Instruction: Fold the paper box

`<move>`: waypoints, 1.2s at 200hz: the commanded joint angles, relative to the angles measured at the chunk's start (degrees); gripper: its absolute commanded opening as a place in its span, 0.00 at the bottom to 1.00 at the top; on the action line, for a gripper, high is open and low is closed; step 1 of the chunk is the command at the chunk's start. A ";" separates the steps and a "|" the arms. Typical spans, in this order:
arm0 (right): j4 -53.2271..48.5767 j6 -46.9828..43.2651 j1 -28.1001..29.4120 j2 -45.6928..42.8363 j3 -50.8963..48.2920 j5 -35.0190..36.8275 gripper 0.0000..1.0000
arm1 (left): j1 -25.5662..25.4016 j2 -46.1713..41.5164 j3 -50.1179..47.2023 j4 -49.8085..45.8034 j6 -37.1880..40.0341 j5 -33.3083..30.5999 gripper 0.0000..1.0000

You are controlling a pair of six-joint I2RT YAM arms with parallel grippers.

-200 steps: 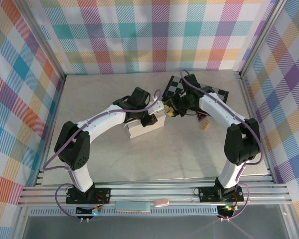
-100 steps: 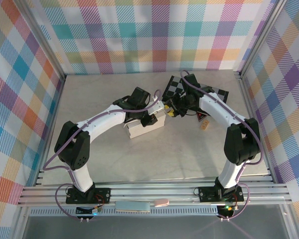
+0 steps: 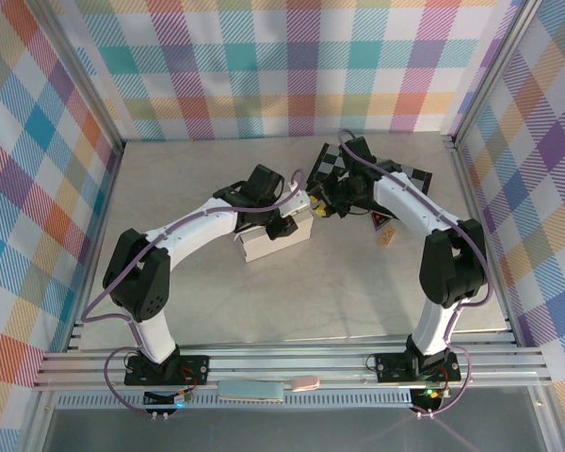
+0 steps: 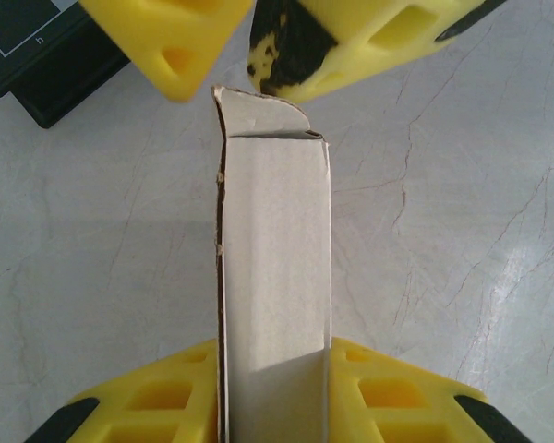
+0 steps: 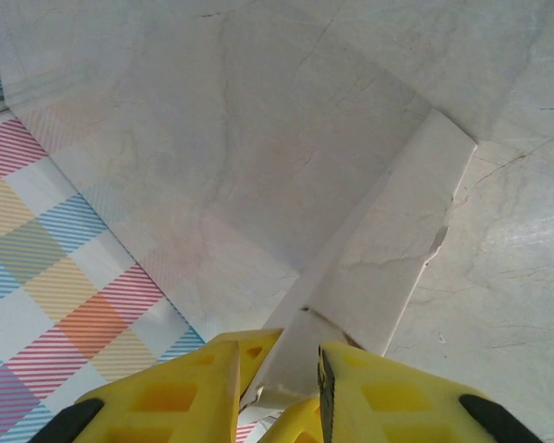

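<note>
Item: paper box, mid-table, part-folded; left end effector clamped across its body, right end effector part-open at the end flap; advisable to brace the body firmly and turn the flap along its crease.

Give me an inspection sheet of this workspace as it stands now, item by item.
Surface: grey veined table.
Job's things: white paper box, partly folded, mid-table between the arms.
Clutter: chequered board behind the box; small printed tag to its right.
Grippers: left gripper, jaws clamped on a box panel; right gripper, jaws part-open at a flap.
Cables: purple cables run along both arms, off the box.
Surroundings: plaid walls; aluminium rails at the near edge.
</note>
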 commanded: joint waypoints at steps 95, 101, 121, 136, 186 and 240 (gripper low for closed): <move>-1.82 -4.39 0.53 -1.13 -2.11 0.75 0.20 | 1.00 1.96 1.13 -2.71 -1.37 -0.32 0.27; -2.25 -5.22 0.55 -1.03 -1.79 1.15 0.20 | 1.03 1.93 1.14 -2.74 -1.47 -0.26 0.27; -4.41 -8.55 0.59 -0.96 -0.59 2.74 0.18 | 1.21 1.89 1.13 -2.71 -1.64 -0.33 0.28; -5.01 -10.31 0.59 -1.12 -0.49 3.51 0.17 | 1.38 1.92 1.17 -2.78 -1.82 -0.27 0.28; -5.54 -12.28 1.65 -1.66 -2.17 4.64 0.15 | 1.56 2.45 1.56 -2.87 -2.34 -0.55 0.29; -5.35 -13.08 2.35 -2.37 -6.22 8.02 0.12 | 1.65 2.41 1.57 -2.72 -3.03 -1.84 0.33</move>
